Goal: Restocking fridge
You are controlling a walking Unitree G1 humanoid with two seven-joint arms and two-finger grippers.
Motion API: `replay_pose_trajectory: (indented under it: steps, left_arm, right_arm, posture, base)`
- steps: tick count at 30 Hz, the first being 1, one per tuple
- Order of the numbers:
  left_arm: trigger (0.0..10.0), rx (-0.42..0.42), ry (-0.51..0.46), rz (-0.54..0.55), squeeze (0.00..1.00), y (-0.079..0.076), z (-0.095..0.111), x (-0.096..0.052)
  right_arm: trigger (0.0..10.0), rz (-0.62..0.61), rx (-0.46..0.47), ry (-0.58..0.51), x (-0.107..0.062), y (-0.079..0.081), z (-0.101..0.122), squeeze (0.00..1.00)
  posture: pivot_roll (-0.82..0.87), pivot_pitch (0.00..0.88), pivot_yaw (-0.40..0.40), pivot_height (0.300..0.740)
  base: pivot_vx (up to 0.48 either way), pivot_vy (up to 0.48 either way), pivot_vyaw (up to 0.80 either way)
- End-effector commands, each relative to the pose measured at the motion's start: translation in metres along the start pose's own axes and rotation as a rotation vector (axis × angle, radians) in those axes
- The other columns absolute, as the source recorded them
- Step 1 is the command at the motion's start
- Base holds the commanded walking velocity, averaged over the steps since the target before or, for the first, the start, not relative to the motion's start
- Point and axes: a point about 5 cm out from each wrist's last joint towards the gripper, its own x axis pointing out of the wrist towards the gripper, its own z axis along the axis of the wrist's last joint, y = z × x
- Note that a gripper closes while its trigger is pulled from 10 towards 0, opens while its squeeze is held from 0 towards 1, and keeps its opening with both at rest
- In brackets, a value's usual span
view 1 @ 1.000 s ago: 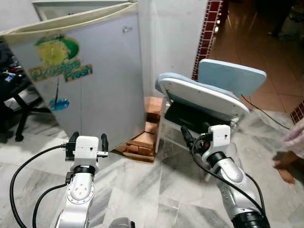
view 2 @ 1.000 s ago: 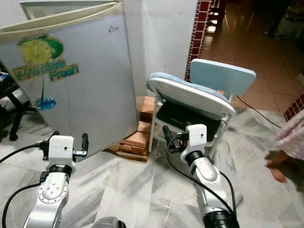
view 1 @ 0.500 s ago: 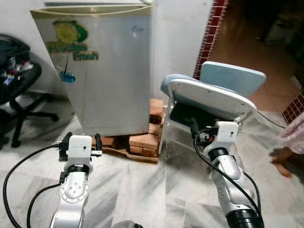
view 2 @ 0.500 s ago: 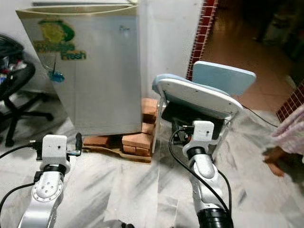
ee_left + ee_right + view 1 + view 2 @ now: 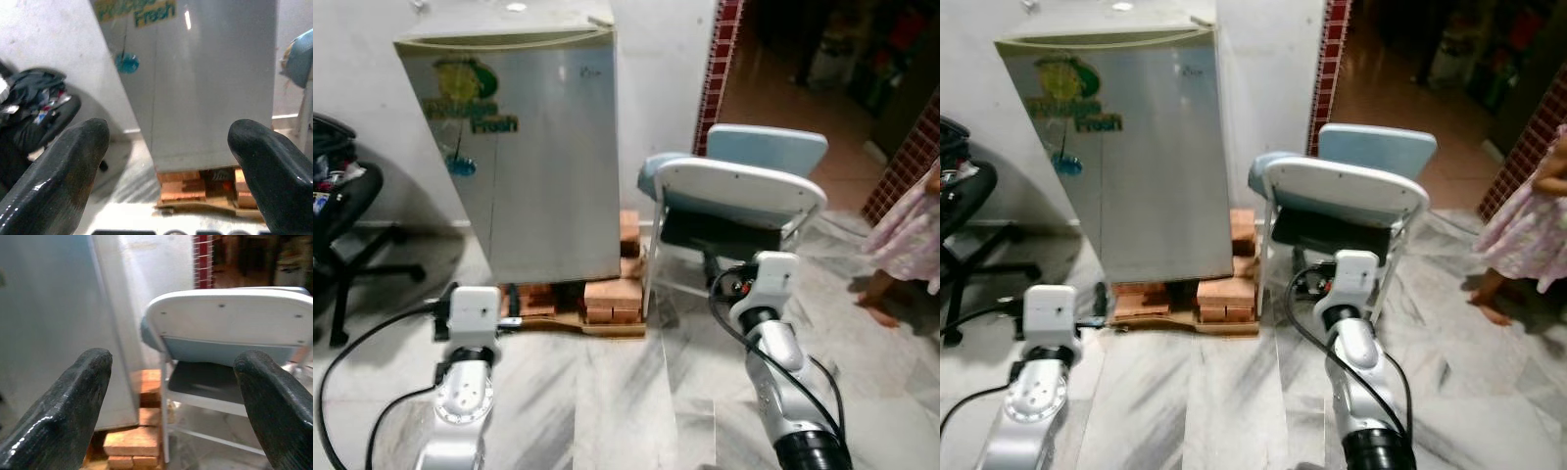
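A small silver fridge (image 5: 543, 157) with a green and yellow "Fresh" sticker stands against the wall, its door shut. It rests on a stack of bricks (image 5: 607, 294). My left gripper (image 5: 168, 134) is held low in front of the fridge, some way short of it, open and holding nothing. My right gripper (image 5: 178, 367) is open and bare too, pointing at a white folding chair (image 5: 230, 323) beside the fridge. In the eye views both arms reach forward over the marble floor, the left gripper (image 5: 476, 300) before the bricks and the right gripper (image 5: 729, 276) near the chair's legs.
A black office chair (image 5: 342, 215) piled with clothes stands at the left. A person in a pink dress (image 5: 906, 225) stands barefoot at the right. A doorway with a red tiled pillar (image 5: 717, 59) opens behind the folding chair (image 5: 744, 186).
The camera has turned and lifted, so the fridge now faces me squarely and looks farther off. Both grippers keep the same open pose. More of the person at the right shows.
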Motion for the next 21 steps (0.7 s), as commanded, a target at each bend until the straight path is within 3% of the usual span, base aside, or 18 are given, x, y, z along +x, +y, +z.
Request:
replay_pose_trajectory:
  steps: [1, 13, 21]
  left_arm:
    - [10.0, -0.046, -0.023, -0.028, 0.0, -0.0063, 0.0072, 0.0037]
    - [10.0, -0.072, -0.053, -0.016, 0.0, -0.0014, 0.0109, 0.0088]
    - [10.0, -0.078, -0.039, -0.031, 0.0, -0.0031, 0.0033, 0.0006]
  right_arm:
    - [10.0, -0.044, -0.013, -0.009, 0.0002, -0.0126, 0.0032, 0.0]
    - [10.0, -0.026, -0.027, -0.026, 0.0051, -0.0061, 0.0074, 0.0]
    - [10.0, -0.011, -0.048, -0.007, 0.0031, -0.0096, 0.0058, 0.0]
  posture:
    - [-0.03, 0.003, 0.056, 0.74]
    - [-0.03, 0.007, 0.057, 0.74]
    - [-0.02, 0.02, 0.011, 0.74]
  base:
    - [0.0, 0.48, -0.8]
    - [0.0, 0.48, -0.8]
    - [0.0, 0.48, -0.06]
